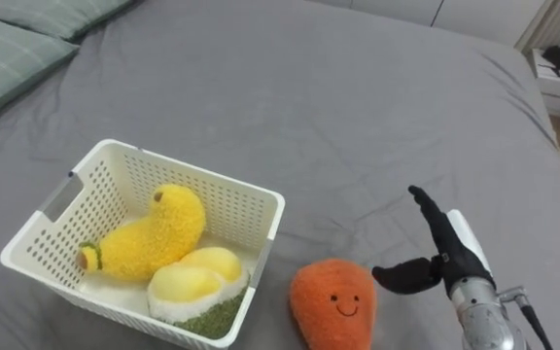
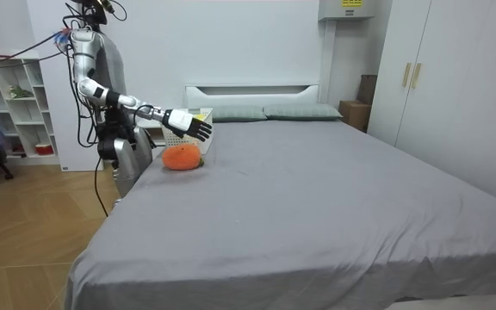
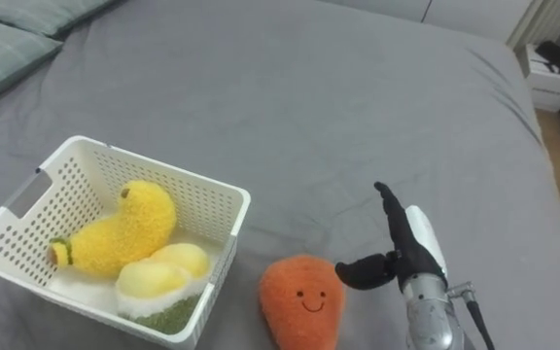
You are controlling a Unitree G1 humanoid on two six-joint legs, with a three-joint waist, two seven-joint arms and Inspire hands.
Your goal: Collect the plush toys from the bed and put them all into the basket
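Standing: I am at the side of the bed [image 2: 317,198], near its head end, with one arm stretched out over the cover.
Pillows [image 1: 8,49]: far left at the head end, well apart from the work.
Basket [image 1: 224,209]: white and slotted, upright on the bed to my left front.
Yellow toy [image 1: 154,233]: lies inside the basket, along its left half.
Pale toy [image 1: 194,280]: yellow on top, white and green below; also inside the basket, at the near right corner, touching the yellow toy.
Orange toy [image 1: 333,303]: lies smiling face up on the cover, outside the basket and just beside its right wall. I cannot tell whether the two touch.
Right hand [image 1: 445,255]: just right of the orange toy and apart from it. My fingers are straight, my thumb is spread toward the toy, and there is nothing in my grasp. The room view shows the hand raised above the cover.
Done: two toys are in the basket, so I judge the job well along.
Left: the orange toy is the one toy I see loose on the bed; it has yet to be grasped and put in.
Next, as I reckon: bring my hand down and left onto the orange toy, close round its soft body, and lift it over the near rim.
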